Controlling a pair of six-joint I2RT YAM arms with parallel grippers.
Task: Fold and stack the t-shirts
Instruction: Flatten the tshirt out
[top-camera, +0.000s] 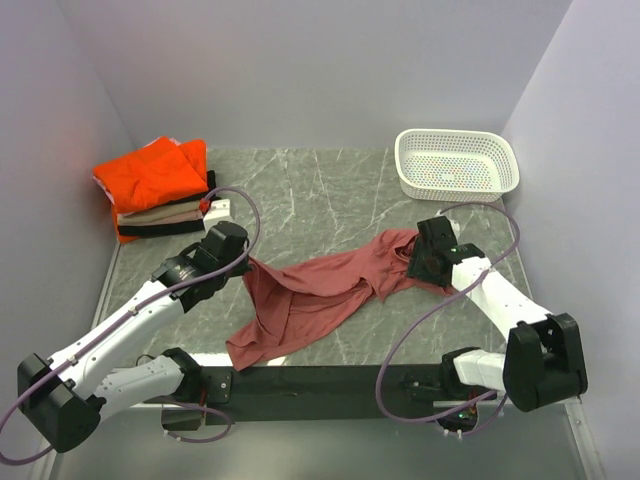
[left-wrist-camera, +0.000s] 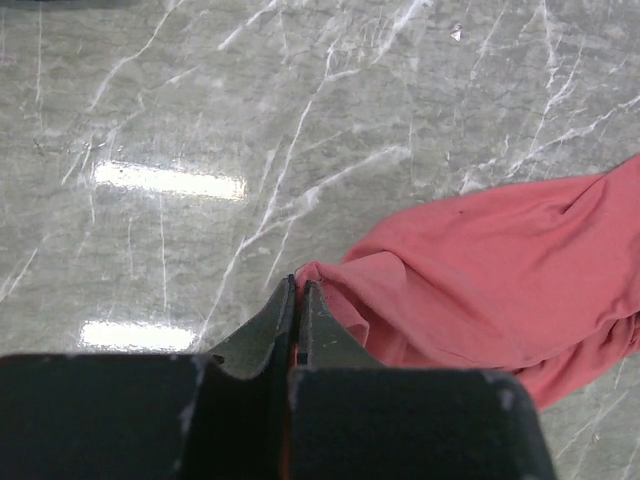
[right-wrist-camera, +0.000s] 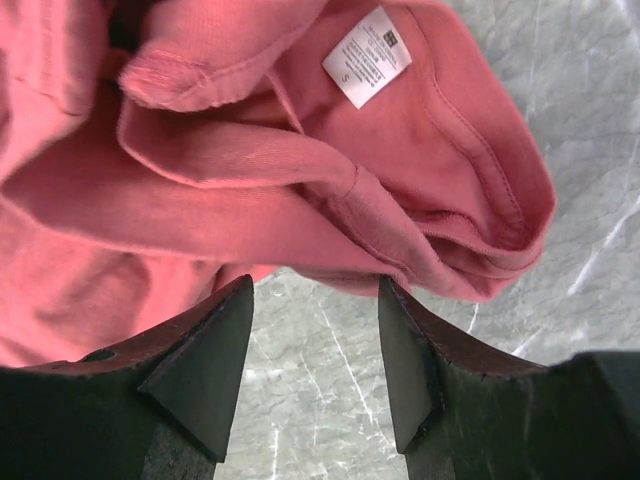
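**Top view.** The red shirt (top-camera: 320, 295) lies crumpled in a long band on the table (top-camera: 330, 190). Its long axis runs on a diagonal from the near left to the far right. The far-right end reaches the right tool (top-camera: 420, 262). The near-left end spreads wider and stops close to the arms' bases. One corner on the left is drawn up to the left tool (top-camera: 243, 262), which meets the cloth there. In the far-left corner is a stack: an orange shirt (top-camera: 150, 180) on top, a beige shirt (top-camera: 165, 213) under it and a black shirt (top-camera: 150, 229) at the bottom. A white basket (top-camera: 505, 170) stands at the far right, well apart from the red shirt.

**Left wrist.** The left tool (left-wrist-camera: 299, 287) is closed, its two fingers pressed together on a pinch of the red shirt (left-wrist-camera: 480, 270) at its edge. From the tips the cloth runs off to the right over the table (left-wrist-camera: 200, 100).

**Right wrist.** The right tool (right-wrist-camera: 315, 288) is open, its fingers spread, and bare table (right-wrist-camera: 330, 400) shows between them. The red shirt (right-wrist-camera: 200, 190) lies bunched just beyond the tips, and a fold of it reaches both. This is the bottom end: the hem (right-wrist-camera: 490, 170) curves round on the right and the white label (right-wrist-camera: 367, 55) faces up inside it. Whether the fingers touch the cloth I cannot tell.
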